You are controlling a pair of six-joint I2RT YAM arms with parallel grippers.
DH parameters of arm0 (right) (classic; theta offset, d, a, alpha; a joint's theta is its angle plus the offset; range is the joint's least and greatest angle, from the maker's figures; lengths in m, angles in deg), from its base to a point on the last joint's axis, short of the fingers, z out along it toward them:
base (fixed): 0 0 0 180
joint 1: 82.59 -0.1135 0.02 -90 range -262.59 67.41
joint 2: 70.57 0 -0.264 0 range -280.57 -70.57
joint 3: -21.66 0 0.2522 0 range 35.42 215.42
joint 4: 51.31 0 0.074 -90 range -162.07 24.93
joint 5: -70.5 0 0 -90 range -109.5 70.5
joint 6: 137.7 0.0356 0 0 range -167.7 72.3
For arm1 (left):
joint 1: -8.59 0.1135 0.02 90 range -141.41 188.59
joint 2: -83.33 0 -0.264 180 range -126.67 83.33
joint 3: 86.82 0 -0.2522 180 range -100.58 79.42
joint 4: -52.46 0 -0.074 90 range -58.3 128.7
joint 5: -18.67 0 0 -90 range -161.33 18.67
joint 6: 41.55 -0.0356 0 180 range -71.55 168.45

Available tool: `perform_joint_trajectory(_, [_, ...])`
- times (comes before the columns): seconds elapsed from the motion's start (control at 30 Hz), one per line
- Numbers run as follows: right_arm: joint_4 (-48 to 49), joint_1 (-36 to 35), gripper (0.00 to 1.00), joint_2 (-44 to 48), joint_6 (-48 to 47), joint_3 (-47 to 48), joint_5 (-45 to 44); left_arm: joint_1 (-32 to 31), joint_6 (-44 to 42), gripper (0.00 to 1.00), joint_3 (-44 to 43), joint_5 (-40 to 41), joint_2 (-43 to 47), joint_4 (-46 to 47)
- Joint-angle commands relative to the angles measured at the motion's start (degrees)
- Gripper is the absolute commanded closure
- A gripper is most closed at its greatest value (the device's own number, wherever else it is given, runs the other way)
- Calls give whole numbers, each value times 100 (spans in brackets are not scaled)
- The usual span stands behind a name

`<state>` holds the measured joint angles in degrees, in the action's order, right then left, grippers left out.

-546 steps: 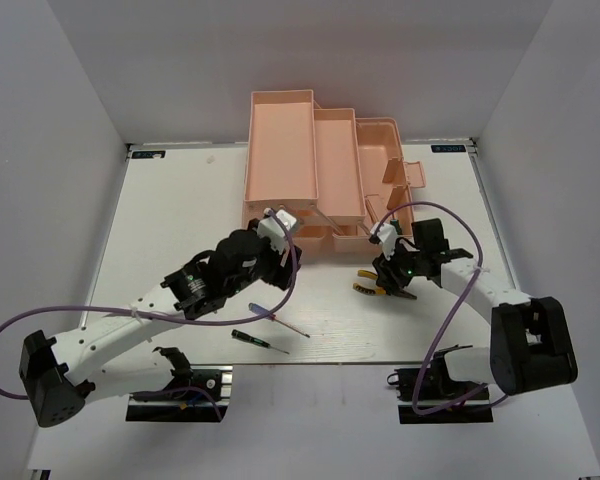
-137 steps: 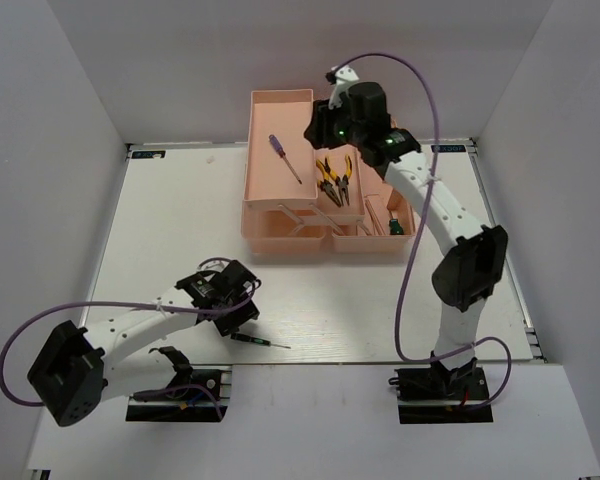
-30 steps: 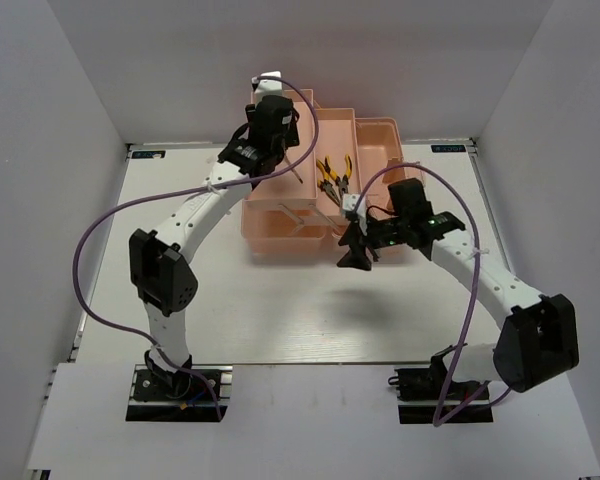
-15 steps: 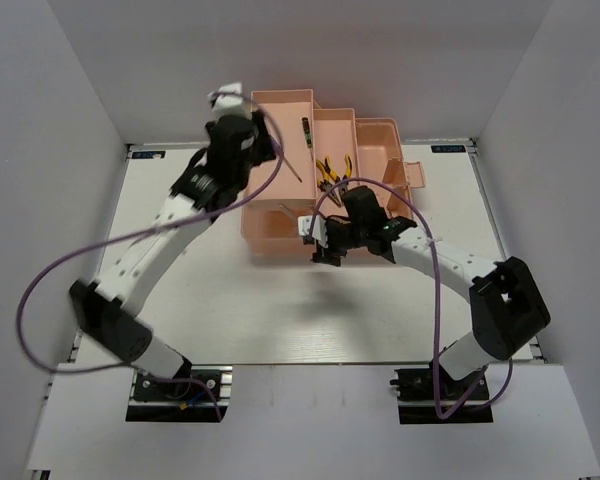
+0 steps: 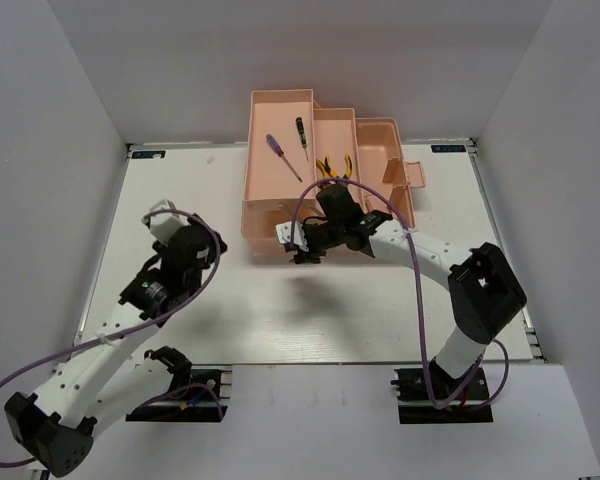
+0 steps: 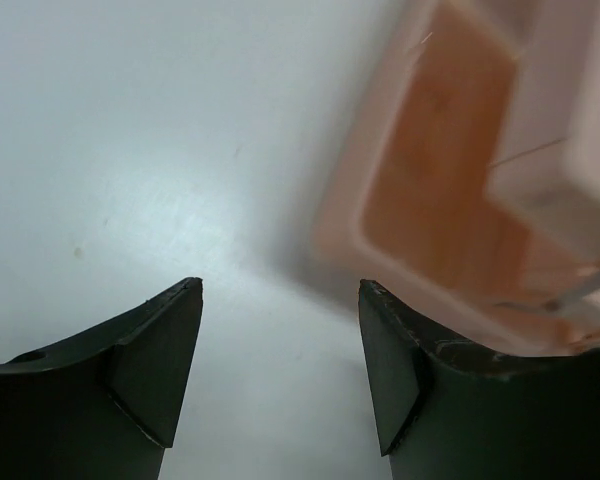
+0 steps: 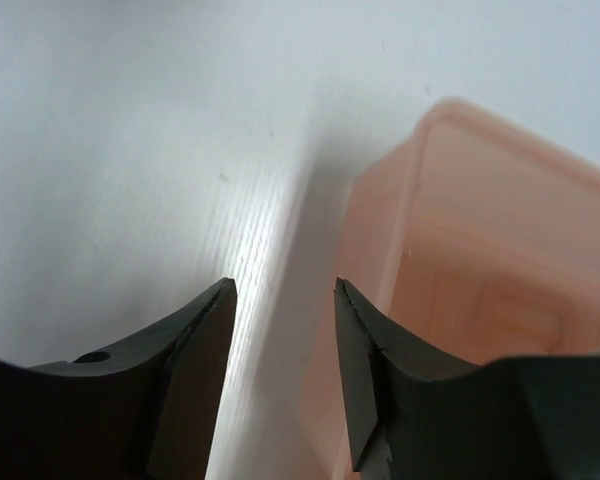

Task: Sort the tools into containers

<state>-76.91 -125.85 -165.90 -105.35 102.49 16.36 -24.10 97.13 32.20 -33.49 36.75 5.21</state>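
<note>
The pink toolbox (image 5: 280, 210) stands at the back middle with its trays stepped open. In its far-left tray (image 5: 265, 120) lie a purple screwdriver (image 5: 281, 156) and a dark green screwdriver (image 5: 301, 134). Yellow-handled pliers (image 5: 335, 167) lie in the middle tray. My right gripper (image 5: 302, 250) hangs at the toolbox's front left corner, open and empty; in the right wrist view the gripper (image 7: 285, 285) shows bare table and the box corner (image 7: 480, 260). My left gripper (image 5: 178, 238) is over the table's left side, open and empty (image 6: 280, 285), with the toolbox (image 6: 450, 200) ahead to its right.
The toolbox lid with its handle (image 5: 405, 176) hangs off the box's right side. White walls close in the table (image 5: 190, 190) on the left, right and back. Both arm bases sit at the near edge.
My left arm has drawn back from the far-left tray to the table's left side, leaving the dark green screwdriver there. My right gripper slid left along the toolbox front, jaws slightly narrower.
</note>
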Motion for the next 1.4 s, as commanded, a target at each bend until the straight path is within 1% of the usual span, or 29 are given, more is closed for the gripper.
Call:
perform_joint_trajectory(0.0, [-635,-111,50,-108,-203,570,984,8,1167,26,485,-277,53,-640])
perform_joint_trajectory(0.07, [-434,-173,50,-240,165,676,854,8,1231,26,819,-461,193,-641])
perform_joint_trajectory(0.1, [-155,-234,50,-293,375,702,574,8,1301,26,1003,-514,298,-562])
perform_joint_trajectory(0.17, [268,-288,49,-476,700,746,144,8,1415,26,1066,-577,378,-640])
perform_joint_trajectory(0.2, [487,-305,47,-539,702,755,-103,8,1468,26,1127,-577,379,-693])
perform_joint_trajectory(0.23, [628,-288,47,-574,711,799,-175,8,1538,26,1127,-637,439,-693])
perform_joint_trajectory(0.27, [708,-288,47,-722,746,799,-454,8,1539,26,1197,-690,510,-763])
perform_joint_trajectory(0.33, [1033,-349,46,-829,685,764,-640,8,1591,26,1259,-813,580,-764])
perform_joint_trajectory(0.37, [1104,-358,46,-899,589,677,-1050,8,1591,26,1329,-866,633,-764])
perform_joint_trajectory(0.43, [1778,-437,46,-1005,483,536,-1343,8,1652,26,1461,-1076,633,-624])
perform_joint_trajectory(0.5, [2235,-463,45,-1232,456,404,-1834,8,1653,26,1540,-1252,633,-536])
perform_joint_trajectory(0.53, [2256,-490,45,-1181,404,404,-1941,8,1705,26,1619,-1305,573,-457])
perform_joint_trajectory(0.7, [2247,-463,45,-1190,395,325,-2030,-45,1758,26,1883,-1578,353,-61])
perform_joint_trajectory(0.77, [2256,-446,46,-1015,456,246,-1811,-45,1758,27,1936,-1727,282,62])
perform_joint_trajectory(0.87, [1792,-428,49,-900,649,429,-1172,-45,1758,27,1998,-1781,229,212])
perform_joint_trajectory(0.9, [1294,-437,50,-882,710,500,-1029,-45,1758,27,2058,-1781,177,212])
perform_joint_trajectory(0.93, [1202,-420,50,-882,815,753,-723,-45,1758,27,2059,-1781,176,273])
perform_joint_trajectory(0.97, [592,-402,52,-882,895,860,-346,-45,1758,27,2059,-1781,176,273])
perform_joint_trajectory(1.0, [429,-367,54,-891,922,1165,-134,-45,1758,27,2059,-1781,176,273])
perform_joint_trajectory(1.03, [280,-358,54,-961,1018,1264,512,-45,1758,27,2059,-1781,176,273])
perform_joint_trajectory(1.07, [-9,-358,56,-996,1027,1352,641,-45,1758,27,2059,-1781,176,273])
perform_joint_trajectory(1.17, [234,-376,56,-1075,1396,1554,563,-45,1758,27,2112,-1781,176,273])
perform_joint_trajectory(1.2, [295,-367,55,-1128,1440,1581,493,-45,1758,27,2112,-1781,246,273])
perform_joint_trajectory(1.23, [383,-367,55,-1146,1588,1581,258,-45,1758,27,2173,-1781,247,273])
perform_joint_trajectory(1.27, [749,-358,53,-1172,1703,1546,-119,-45,1758,27,2173,-1781,247,273])
perform_joint_trajectory(1.3, [840,-367,51,-1198,1722,1520,-514,-45,1758,27,2173,-1781,247,273])
perform_joint_trajectory(1.37, [1042,-375,51,-1295,1574,1502,-981,-45,1758,27,2226,-1781,247,334])
